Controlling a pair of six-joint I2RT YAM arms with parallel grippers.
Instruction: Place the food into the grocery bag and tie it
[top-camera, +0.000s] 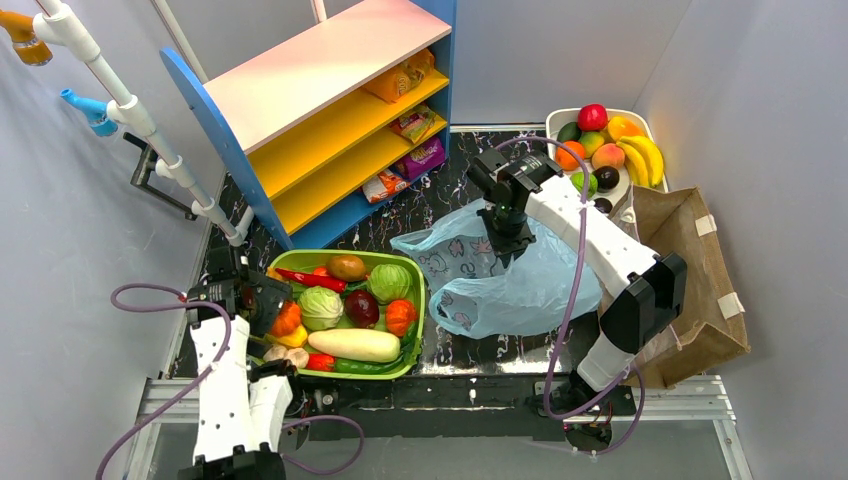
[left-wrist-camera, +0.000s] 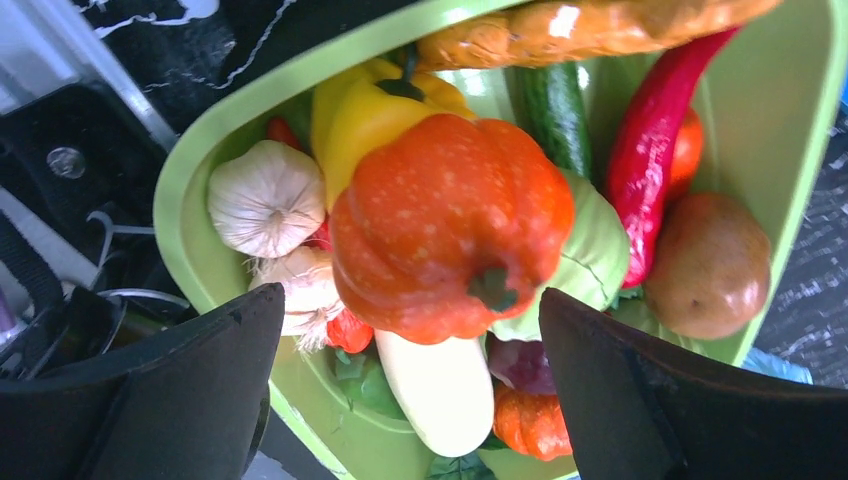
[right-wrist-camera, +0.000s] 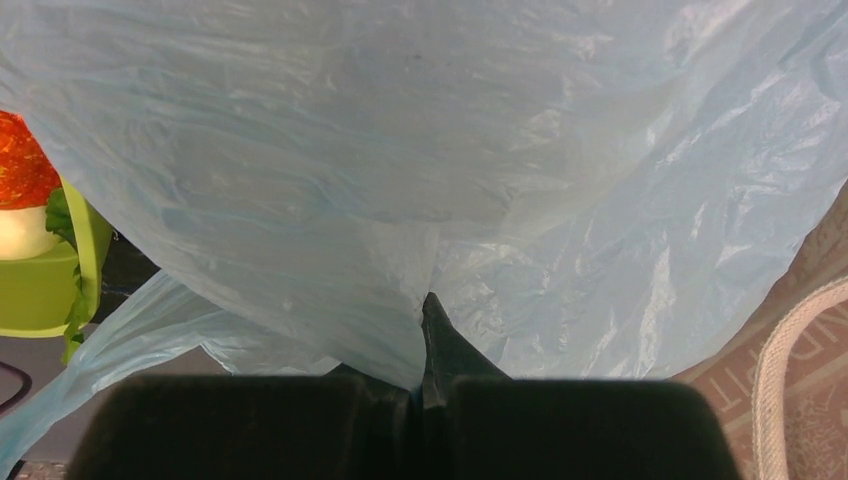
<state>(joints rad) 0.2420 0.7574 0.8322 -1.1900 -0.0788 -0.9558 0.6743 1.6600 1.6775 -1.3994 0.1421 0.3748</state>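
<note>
The light-blue grocery bag (top-camera: 510, 285) lies crumpled on the dark table, right of centre. My right gripper (top-camera: 505, 250) is shut on a fold of its plastic, which fills the right wrist view as the bag (right-wrist-camera: 500, 150) hanging from the closed gripper (right-wrist-camera: 425, 310). Food sits in three places. A round orange fruit (top-camera: 570, 155) lies in the white tray behind the bag. An orange pumpkin-shaped piece (left-wrist-camera: 440, 220) lies in the green basket (left-wrist-camera: 190, 180). My left gripper (left-wrist-camera: 410, 300) is open just above that piece, touching nothing; from above it (top-camera: 270, 300) is at the basket's left end.
The green basket (top-camera: 420, 290) also holds cabbages, a white radish (top-camera: 355, 345), a red chilli, garlic and a potato. The white tray (top-camera: 560, 115) of fruit stands at back right, a brown paper bag (top-camera: 700, 290) at right, a blue-and-yellow shelf (top-camera: 330, 70) behind.
</note>
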